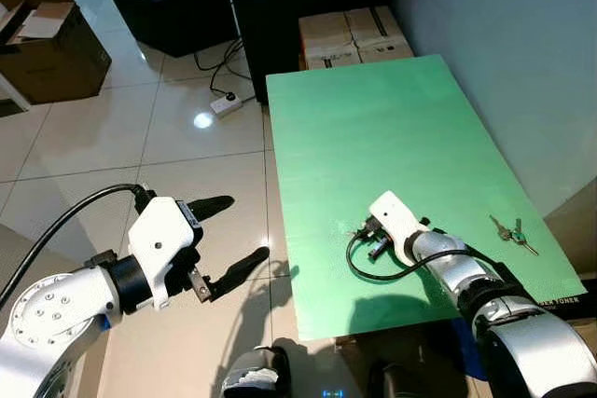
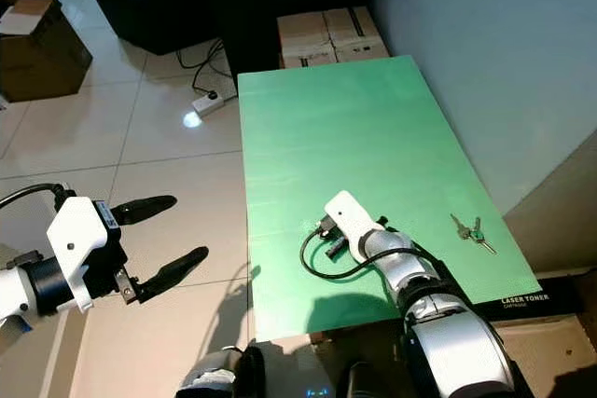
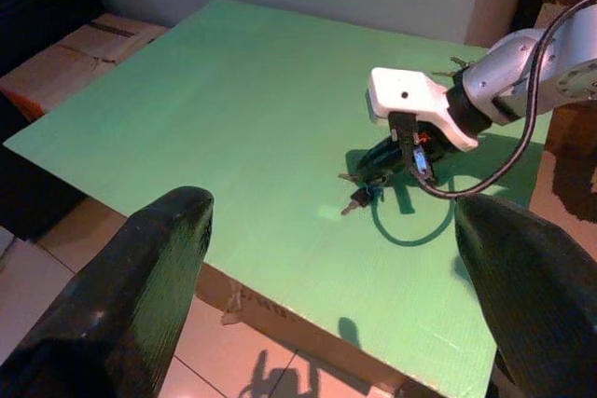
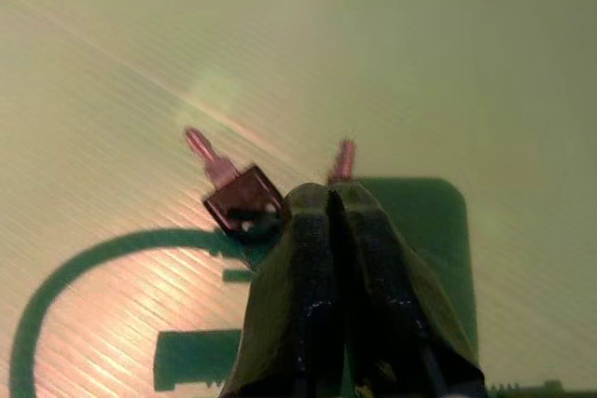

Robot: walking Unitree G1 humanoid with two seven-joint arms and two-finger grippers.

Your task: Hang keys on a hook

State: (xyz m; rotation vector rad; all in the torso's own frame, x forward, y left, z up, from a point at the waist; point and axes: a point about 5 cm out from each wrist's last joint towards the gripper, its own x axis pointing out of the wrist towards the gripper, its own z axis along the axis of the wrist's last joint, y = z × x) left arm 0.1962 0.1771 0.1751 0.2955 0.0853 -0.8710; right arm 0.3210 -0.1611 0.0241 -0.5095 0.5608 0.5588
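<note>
On the near left part of the green table lies a small bunch of keys. My right gripper points down onto it. In the right wrist view its two black fingers are pressed together at the bunch, with a dark-headed key and another key's tip sticking out beside them. A second set of keys lies near the table's right edge, apart from the gripper. My left gripper hangs open over the tiled floor, left of the table, holding nothing.
Cardboard boxes and a black cabinet stand behind the table. A power strip with cables lies on the floor. An open carton sits at the far left. A grey wall runs along the table's right side.
</note>
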